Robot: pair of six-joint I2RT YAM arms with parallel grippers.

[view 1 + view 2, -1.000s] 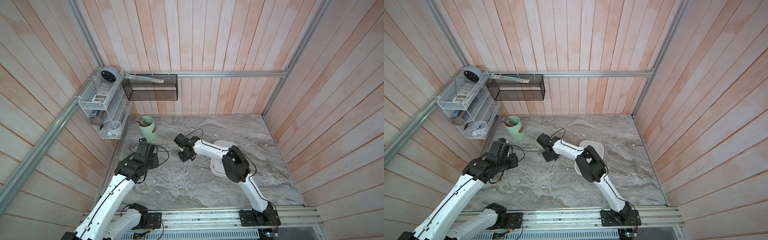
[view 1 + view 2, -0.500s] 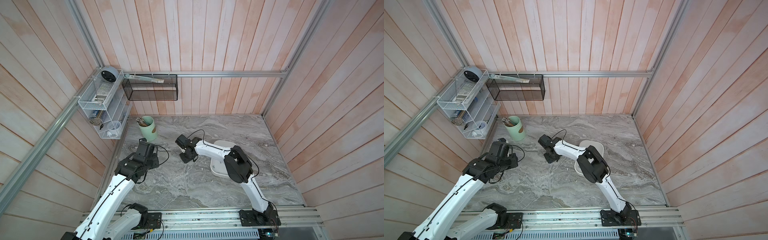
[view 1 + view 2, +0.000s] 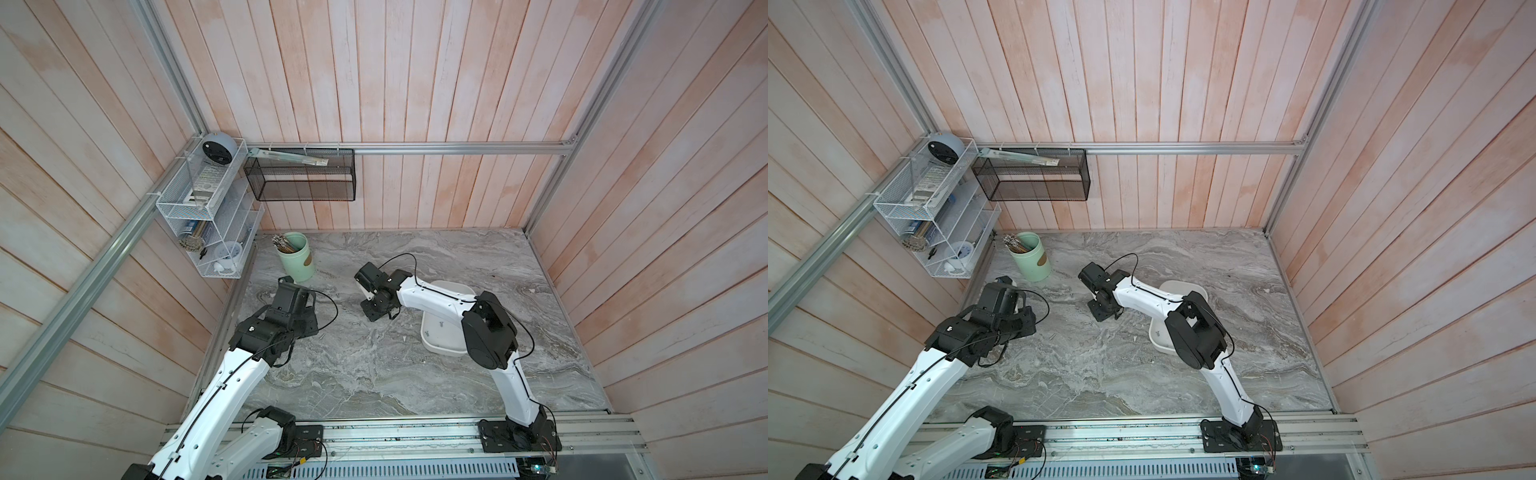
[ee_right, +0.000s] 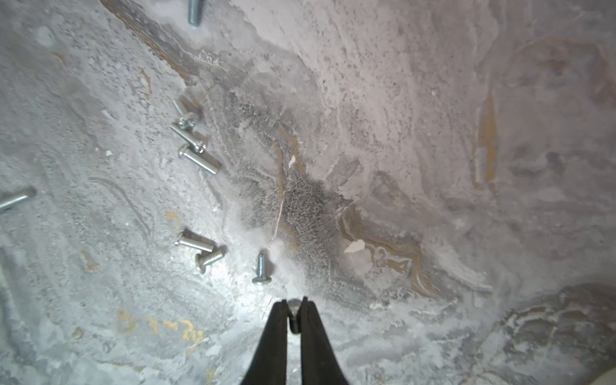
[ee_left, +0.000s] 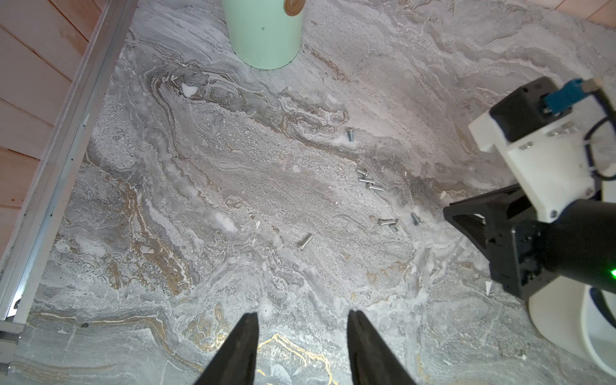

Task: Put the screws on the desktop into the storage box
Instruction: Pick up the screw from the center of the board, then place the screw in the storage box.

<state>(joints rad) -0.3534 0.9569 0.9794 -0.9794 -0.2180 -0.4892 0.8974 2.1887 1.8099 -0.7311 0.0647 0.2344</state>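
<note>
Pinching one screw [image 4: 294,306] in my right hand [image 4: 295,303], tips clenched low over the counter [image 4: 433,133]; eight loose screws [image 4: 200,161] lie scattered close by. My left hand [image 5: 301,328] hovers released, empty. The white storage box [image 3: 440,351] sits partly under my right arm [image 3: 432,301].

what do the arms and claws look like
Both the left arm and right arm have white shells with black joints. A thin black cable runs along each. The left claw and right claw are black, with slim tapering fingers.
</note>
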